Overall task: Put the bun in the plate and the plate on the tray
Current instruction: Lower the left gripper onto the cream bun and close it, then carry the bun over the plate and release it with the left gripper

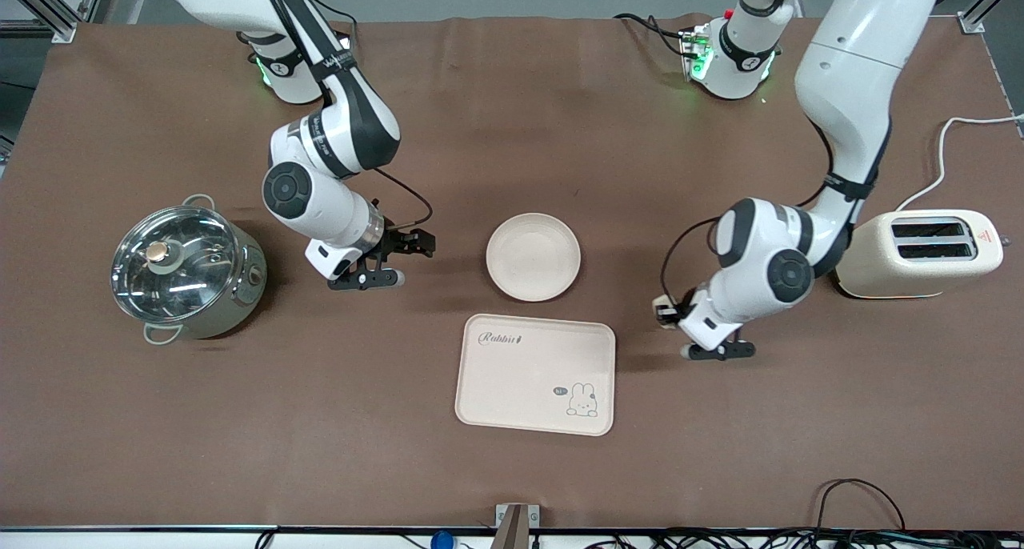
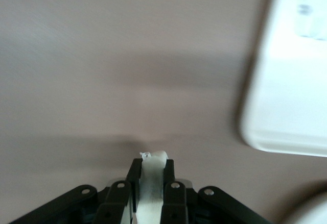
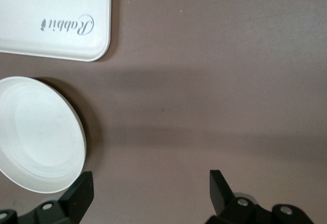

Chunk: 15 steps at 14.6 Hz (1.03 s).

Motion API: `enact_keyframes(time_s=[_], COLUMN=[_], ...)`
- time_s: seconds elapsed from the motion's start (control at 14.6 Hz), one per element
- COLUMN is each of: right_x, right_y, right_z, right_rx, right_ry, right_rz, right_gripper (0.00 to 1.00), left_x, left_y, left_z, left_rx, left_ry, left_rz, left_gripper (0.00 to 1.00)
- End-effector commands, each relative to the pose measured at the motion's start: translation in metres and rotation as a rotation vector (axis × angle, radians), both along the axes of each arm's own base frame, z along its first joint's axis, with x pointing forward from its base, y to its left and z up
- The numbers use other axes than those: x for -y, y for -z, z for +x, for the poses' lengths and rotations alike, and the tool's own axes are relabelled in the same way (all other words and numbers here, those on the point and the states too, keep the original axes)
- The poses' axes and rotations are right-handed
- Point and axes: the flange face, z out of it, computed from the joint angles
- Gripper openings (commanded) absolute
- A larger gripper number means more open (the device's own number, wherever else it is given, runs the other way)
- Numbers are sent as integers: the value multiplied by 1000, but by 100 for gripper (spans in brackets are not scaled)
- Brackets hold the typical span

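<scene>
Bun [image 2: 153, 175]: we see it as a pale cream lump clamped between the two fingers of the left tool [image 2: 152, 170], only its tip showing past the pads. In the front view the left tool [image 1: 670, 313] hangs low over bare brown desk [image 1: 512, 93], toward the left arm's end, beside the tray and clear of it.

Plate [image 1: 533, 256]: round, cream-white, sitting on the desk near the middle with nothing in it. It lies just farther from the front camera than the tray, a narrow strip of desk between the two. The right wrist view shows the plate [image 3: 38, 134] and a tray corner [image 3: 61, 20] with the "Rabbit" script, near each other but apart.

Tray [image 1: 535, 374]: cream rectangle, rounded corners, rabbit drawing at one corner, flat on the desk with nothing on it.

Right tool [image 1: 412, 243]: over bare desk between the plate and the pot, fingers [image 3: 217, 185] spread wide apart, nothing between them.

Outward: a steel pot [image 1: 186, 270] with a glass lid stands at the right arm's end; a cream toaster [image 1: 920, 253] stands at the left arm's end, its white cord trailing off the desk edge.
</scene>
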Motion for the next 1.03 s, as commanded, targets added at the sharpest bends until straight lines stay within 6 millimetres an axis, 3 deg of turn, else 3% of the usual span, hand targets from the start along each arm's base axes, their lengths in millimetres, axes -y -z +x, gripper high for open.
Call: enact_keyframes(time_s=[0.0, 0.21, 0.27, 0.34, 0.41, 0.48, 0.62, 0.76, 0.82, 0.89, 0.96], right_x=[-18, -51, -66, -74, -84, -93, -108, -117, -121, -125, -127], right_y=[-2, 5, 16, 30, 37, 44, 63, 89, 101, 109, 113], right_z=[-21, -38, -47, -49, -54, -57, -61, -65, -66, -65, -59], right_rx=[-5, 57, 74, 86, 102, 112, 125, 143, 153, 157, 160], right_ry=[34, 67, 92, 123, 133, 144, 162, 164, 161, 157, 161], right_rz=[25, 53, 53, 48, 51, 53, 48, 38, 34, 31, 33], right_gripper=[100, 100, 100, 100, 100, 100, 100, 99, 93, 84, 53], left_x=[91, 139, 157, 176, 185, 186, 184, 172, 164, 152, 133], left_y=[-26, -22, -14, -8, 1, 11, 14, 4, -7, -21, -44], left_z=[-27, -57, -69, -82, -94, -99, -100, -91, -85, -75, -60], left_rx=[-49, -80, -88, -85, -76, -55, -44, -33, -20, -2, 20], left_ry=[-95, -169, -188, -203, -219, -231, -234, -232, -198, -159, -126], left_rz=[24, 39, 44, 44, 42, 28, 21, 32, 61, 96, 123], left_gripper=[21, 23, 28, 44, 80, 100, 100, 100, 100, 100, 100])
